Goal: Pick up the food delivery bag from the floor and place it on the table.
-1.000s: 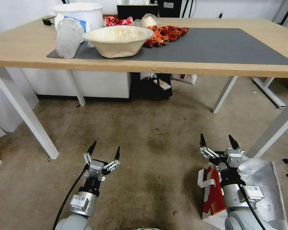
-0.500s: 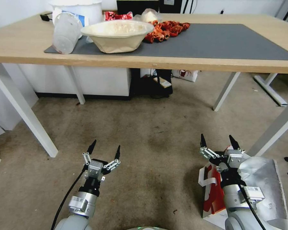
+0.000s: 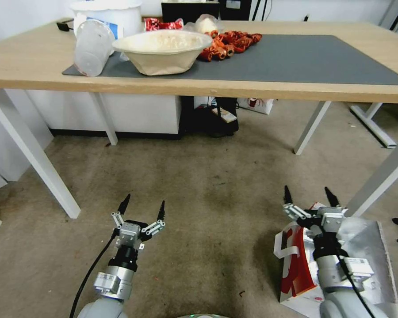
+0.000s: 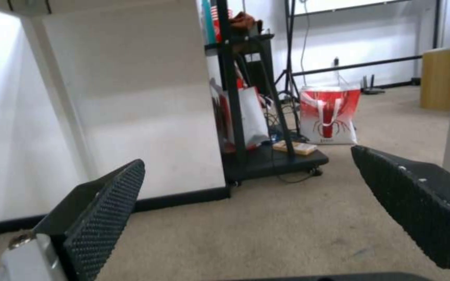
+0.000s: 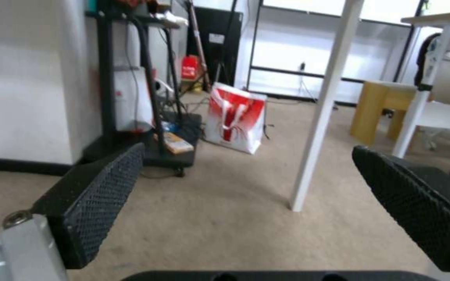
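**Bag on the floor, both claws spread and empty**

The food delivery bag (image 3: 296, 269) stands upright on the carpet, low on the robot's right, silver lining and white strap toward the camera. The right claw (image 3: 310, 198) hovers directly over it, fingers apart, gripping nothing; likely positioned to come down on the bag. The left claw (image 3: 142, 206), also spread and empty, hangs over bare carpet well away from the bag, seemingly waiting.

The counter (image 3: 31, 57) stands ahead. Its grey mat (image 3: 305, 57) is free on the right, a sensible landing spot; a bowl (image 3: 162, 52), tub (image 3: 89, 46) and red bits (image 3: 227, 43) crowd the left.

Hard to make out: the right arm covers much of the bag and the frame cuts off its bottom edge. Whether it is open or holds anything, cannot tell.
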`<state>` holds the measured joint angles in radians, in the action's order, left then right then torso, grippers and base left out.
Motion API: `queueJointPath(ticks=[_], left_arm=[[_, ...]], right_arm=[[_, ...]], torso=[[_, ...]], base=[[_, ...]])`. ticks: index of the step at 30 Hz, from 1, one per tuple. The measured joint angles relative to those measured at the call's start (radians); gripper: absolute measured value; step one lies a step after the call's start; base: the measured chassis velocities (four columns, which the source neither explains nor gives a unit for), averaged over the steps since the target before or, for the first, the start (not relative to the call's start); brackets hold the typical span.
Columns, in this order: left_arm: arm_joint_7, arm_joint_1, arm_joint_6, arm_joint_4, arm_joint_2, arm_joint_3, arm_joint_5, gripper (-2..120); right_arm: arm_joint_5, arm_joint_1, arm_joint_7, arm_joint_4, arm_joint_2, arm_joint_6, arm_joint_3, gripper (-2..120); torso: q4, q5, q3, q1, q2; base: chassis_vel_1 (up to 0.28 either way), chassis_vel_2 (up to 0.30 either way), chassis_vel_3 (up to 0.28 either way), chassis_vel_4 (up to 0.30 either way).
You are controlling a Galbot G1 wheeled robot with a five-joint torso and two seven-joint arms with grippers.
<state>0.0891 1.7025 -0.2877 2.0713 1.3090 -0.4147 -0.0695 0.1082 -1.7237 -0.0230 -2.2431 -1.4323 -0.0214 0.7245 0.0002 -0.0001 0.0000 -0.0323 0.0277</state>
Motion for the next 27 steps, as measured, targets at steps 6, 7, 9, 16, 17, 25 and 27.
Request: queueJointPath(ticks=[6,7,9,16,17,25,27], left_arm=[[0.007,-0.012,0.014,-0.015,-0.005,-0.005,-0.030,99],[0.007,-0.013,0.014,-0.018,-0.007,-0.006,-0.032,99],[0.007,-0.014,0.014,-0.020,-0.009,-0.006,-0.034,99],[0.008,-0.028,0.019,-0.038,-0.018,-0.009,-0.048,99],[0.008,-0.028,0.019,-0.038,-0.018,-0.009,-0.048,99],[0.008,-0.048,0.026,-0.061,-0.020,-0.002,-0.053,99],[0.008,-0.054,0.031,-0.068,-0.019,0.002,-0.056,99]], right_arm=[[0.041,0.001,0.023,0.063,0.025,-0.001,0.089,100],[0.044,0.001,0.027,0.073,0.029,-0.005,0.102,100],[0.049,0.000,0.031,0.082,0.033,-0.008,0.114,100],[0.077,-0.001,0.051,0.126,0.068,-0.012,0.183,100],[0.077,-0.001,0.051,0.126,0.068,-0.012,0.183,100],[0.094,0.011,0.058,0.193,0.106,-0.009,0.237,100],[0.093,0.017,0.059,0.222,0.113,-0.006,0.250,100]], torso=[[-0.0001,0.0002,0.000,0.000,0.001],[-0.0001,0.0004,0.000,0.000,0.001],[-0.0001,0.0003,0.000,0.000,0.001],[-0.0001,0.0002,0.000,0.000,0.002],[-0.0001,0.0002,0.000,0.000,0.002],[0.0000,0.0001,0.000,0.000,0.003],[-0.0001,0.0003,0.000,0.000,0.003]], base=[[0.000,0.000,0.000,0.000],[0.000,0.000,0.000,0.000],[0.000,0.000,0.000,0.000],[0.000,0.000,0.000,0.000],[0.000,0.000,0.000,0.000],[0.000,0.000,0.000,0.000],[0.000,0.000,0.000,0.000]])
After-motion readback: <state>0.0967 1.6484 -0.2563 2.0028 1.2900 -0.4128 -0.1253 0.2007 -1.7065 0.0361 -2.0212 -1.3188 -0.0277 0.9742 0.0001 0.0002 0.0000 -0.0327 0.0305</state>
